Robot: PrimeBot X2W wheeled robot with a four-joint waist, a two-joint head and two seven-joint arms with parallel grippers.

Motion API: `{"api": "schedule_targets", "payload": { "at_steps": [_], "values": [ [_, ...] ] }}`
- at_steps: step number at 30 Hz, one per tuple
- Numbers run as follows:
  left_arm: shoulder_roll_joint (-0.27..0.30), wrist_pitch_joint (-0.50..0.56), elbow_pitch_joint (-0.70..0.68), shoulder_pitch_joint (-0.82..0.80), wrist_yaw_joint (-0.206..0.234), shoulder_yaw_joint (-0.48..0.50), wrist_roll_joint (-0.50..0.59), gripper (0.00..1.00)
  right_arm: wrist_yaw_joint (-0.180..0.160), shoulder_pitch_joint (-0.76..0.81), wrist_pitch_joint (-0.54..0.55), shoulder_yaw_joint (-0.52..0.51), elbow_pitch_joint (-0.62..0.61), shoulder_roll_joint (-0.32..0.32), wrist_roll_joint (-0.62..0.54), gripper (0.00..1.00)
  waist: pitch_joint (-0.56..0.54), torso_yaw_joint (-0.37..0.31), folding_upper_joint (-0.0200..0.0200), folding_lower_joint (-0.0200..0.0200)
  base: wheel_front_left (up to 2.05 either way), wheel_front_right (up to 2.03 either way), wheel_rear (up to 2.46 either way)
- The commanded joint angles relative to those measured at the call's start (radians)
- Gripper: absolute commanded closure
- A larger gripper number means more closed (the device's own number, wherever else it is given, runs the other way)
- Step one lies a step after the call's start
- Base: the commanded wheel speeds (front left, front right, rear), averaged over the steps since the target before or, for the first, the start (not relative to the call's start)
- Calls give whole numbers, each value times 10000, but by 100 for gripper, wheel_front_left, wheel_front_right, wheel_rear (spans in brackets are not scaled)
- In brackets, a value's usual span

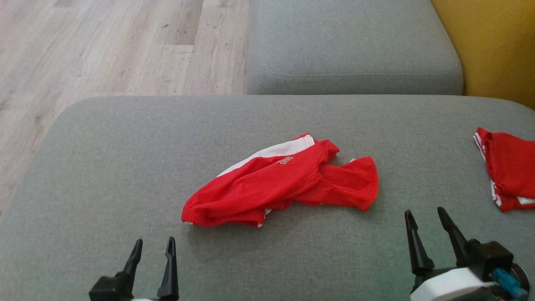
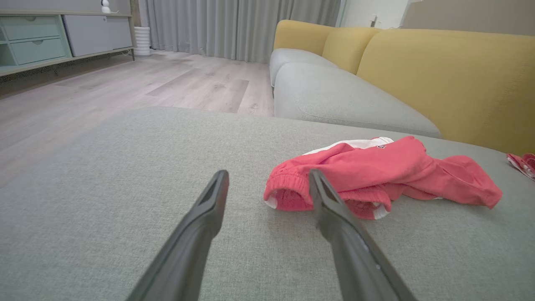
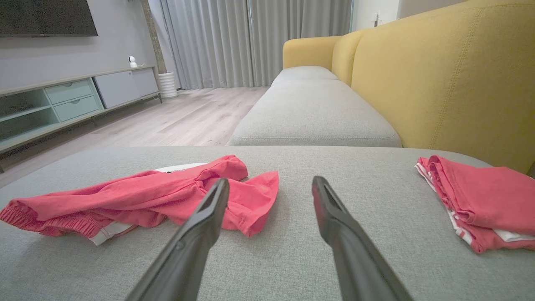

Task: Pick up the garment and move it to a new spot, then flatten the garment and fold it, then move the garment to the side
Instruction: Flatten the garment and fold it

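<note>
**Foreground.** We see the left gripper [image 1: 154, 242] at lower left and the right gripper [image 1: 425, 212] at lower right. Both are poised over the grey cushion [image 1: 104, 167] with their dark fingers spread apart, empty and touching no cloth.

**Middle ground.** Just beyond the fingertips, the red garment [image 1: 284, 184] lies crumpled near the middle of the cushion. We note its white trim and a small logo on the upper side. Its ribbed waistband end points toward the left gripper, and a loose flap points toward the right gripper. A second red garment [image 1: 508, 167] rests folded at the cushion's right edge, well apart from the first.

**Background.** We find a further grey seat cushion [image 1: 351, 42] behind, with a yellow backrest [image 1: 497, 42] to its right and pale wood floor [image 1: 104, 42] to its left. In the left wrist view, grey curtains [image 2: 234, 25] and a low cabinet [image 2: 42, 37] with pale green drawers stand along the far wall.
</note>
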Motion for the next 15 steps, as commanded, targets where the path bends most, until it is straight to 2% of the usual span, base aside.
{"api": "schedule_targets", "payload": {
  "at_steps": [1,15],
  "values": [
    [112,-42,-297,-510,71,311,-4,0,65,-476,-137,197,-276,-64,-20,0,19,14,-1,0,0,0,0],
    [75,-85,-326,-685,61,230,81,0,65,-933,182,71,-71,-64,-387,0,292,230,-1,0,0,0,0]
  ]
}}
